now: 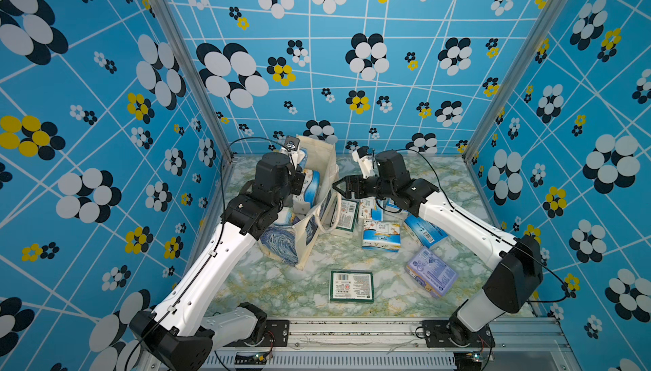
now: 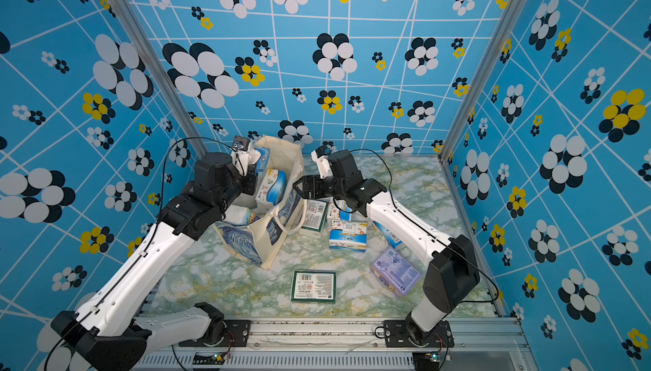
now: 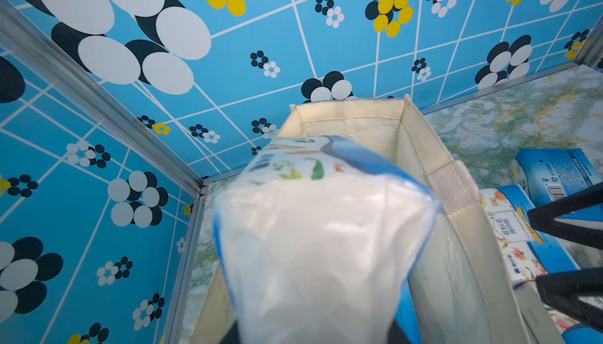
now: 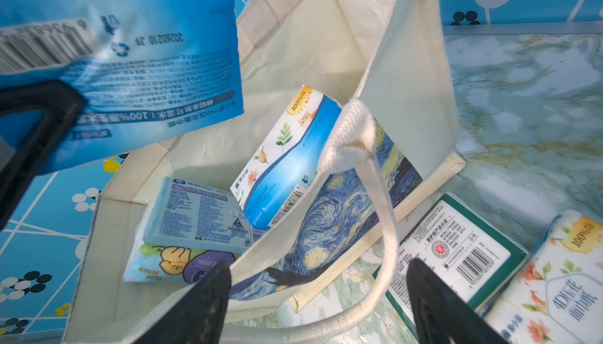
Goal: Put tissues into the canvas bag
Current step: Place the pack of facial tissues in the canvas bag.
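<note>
The canvas bag (image 1: 318, 161) (image 2: 283, 156) stands open at the back left of the table, cream inside with a blue swirl print outside. My left gripper (image 1: 300, 182) (image 3: 313, 332) is shut on a blue-and-white tissue pack (image 1: 311, 184) (image 3: 326, 228) (image 4: 146, 65), which hangs over the bag's mouth. Several packs (image 4: 287, 163) lie inside the bag. My right gripper (image 1: 339, 188) (image 4: 319, 309) stands open at the bag's near wall, its jaws straddling the rim and a loop handle (image 4: 385, 228). More tissues lie on the table: green-and-white (image 1: 351, 286), lavender (image 1: 431, 276), blue-and-white (image 1: 381, 235).
The marble-patterned table (image 1: 281, 288) is boxed in by blue flowered walls on three sides. A second green-and-white pack (image 1: 347, 218) leans by the bag under my right arm. A blue pack (image 1: 424, 233) lies beside that arm. A metal rail (image 1: 352, 330) runs along the front.
</note>
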Controlling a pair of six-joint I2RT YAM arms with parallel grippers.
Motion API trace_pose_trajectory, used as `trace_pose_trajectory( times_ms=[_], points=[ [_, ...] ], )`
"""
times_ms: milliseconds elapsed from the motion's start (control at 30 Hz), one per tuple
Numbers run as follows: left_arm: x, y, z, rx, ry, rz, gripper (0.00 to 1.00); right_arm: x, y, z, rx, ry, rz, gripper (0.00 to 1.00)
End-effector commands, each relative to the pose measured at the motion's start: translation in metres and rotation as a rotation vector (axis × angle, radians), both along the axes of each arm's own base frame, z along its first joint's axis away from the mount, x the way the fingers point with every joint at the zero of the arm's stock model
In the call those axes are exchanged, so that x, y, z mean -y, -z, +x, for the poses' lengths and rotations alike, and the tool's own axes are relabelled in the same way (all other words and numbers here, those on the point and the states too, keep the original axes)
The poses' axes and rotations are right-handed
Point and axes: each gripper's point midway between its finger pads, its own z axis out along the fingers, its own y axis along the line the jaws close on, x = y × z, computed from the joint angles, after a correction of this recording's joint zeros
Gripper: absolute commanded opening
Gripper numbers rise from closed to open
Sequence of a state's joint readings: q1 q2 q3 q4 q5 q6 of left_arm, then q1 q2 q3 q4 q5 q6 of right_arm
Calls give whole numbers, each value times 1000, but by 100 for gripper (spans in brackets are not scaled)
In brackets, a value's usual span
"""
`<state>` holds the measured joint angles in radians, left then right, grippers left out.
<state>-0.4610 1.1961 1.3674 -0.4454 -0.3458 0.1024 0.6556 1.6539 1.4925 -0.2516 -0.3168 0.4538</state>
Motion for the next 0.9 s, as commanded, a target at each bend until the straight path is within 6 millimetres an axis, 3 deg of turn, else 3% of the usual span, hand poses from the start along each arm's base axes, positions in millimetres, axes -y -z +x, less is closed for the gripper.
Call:
trace_pose_trajectory(
  times_ms=[0,233,367,400,600,867],
  points=[
    [-9,-10,5,56,-27,-5,27,-12,-16,7,23,9,49,86],
    [-15,13,20,24,-40,-9,27,-26,-16,9,20,-3,55,82],
    [-11,27,28,1,-22,-22,27,-29,-8,12,14,7,35,79],
    [-10,29,29,0,-18,-24,27,-31,-20,14,36,9,47,78],
    [-4,47,39,11,10,-43,27,-37,-13,19,34,15,10,72],
    [-23,84,53,-35,-79,20,27,-35,-2,20,35,22,-44,66]
  ],
)
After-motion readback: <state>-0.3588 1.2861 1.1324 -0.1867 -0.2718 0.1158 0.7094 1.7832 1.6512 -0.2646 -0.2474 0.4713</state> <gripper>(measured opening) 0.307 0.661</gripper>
